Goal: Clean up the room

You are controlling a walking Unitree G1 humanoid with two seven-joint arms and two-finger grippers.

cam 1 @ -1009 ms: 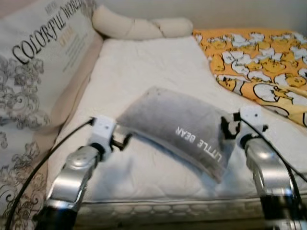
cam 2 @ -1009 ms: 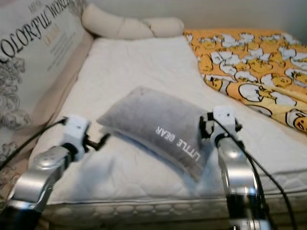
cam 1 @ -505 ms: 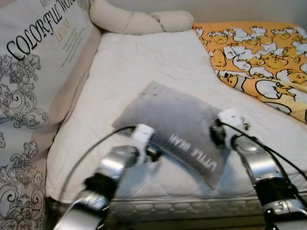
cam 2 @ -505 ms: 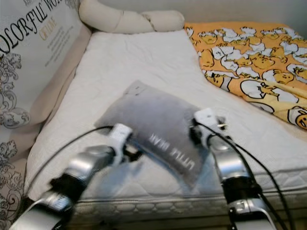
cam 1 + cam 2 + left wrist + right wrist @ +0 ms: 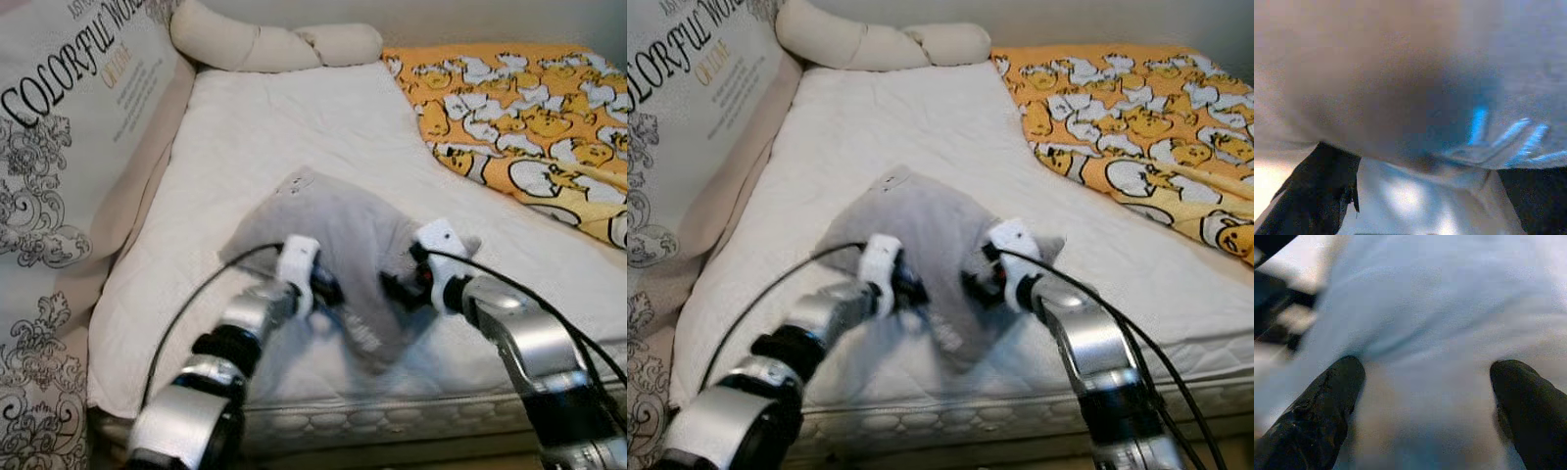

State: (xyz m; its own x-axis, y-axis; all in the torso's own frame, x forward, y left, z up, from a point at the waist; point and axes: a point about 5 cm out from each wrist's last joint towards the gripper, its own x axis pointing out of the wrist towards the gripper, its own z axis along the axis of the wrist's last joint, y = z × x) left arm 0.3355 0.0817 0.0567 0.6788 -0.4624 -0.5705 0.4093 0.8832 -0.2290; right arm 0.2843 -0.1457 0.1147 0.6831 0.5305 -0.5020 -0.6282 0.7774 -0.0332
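Squeezing grey pillow (image 5: 338, 235) between left claw (image 5: 328, 290) and right claw (image 5: 395, 289); it has bunched upward off the mattress (image 5: 294, 127). Right claw spread; left unclear. Lift seems near.

Bare mattress (image 5: 294, 127) lies open beyond the grey pillow (image 5: 343, 225); duck blanket (image 5: 519, 127) crowds the right side

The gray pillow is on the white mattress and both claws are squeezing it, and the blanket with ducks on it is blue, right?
Not quite: the duck blanket is orange, as the left eye view shows. The gray pillow does lie on the white mattress, pressed between the left claw and right claw.
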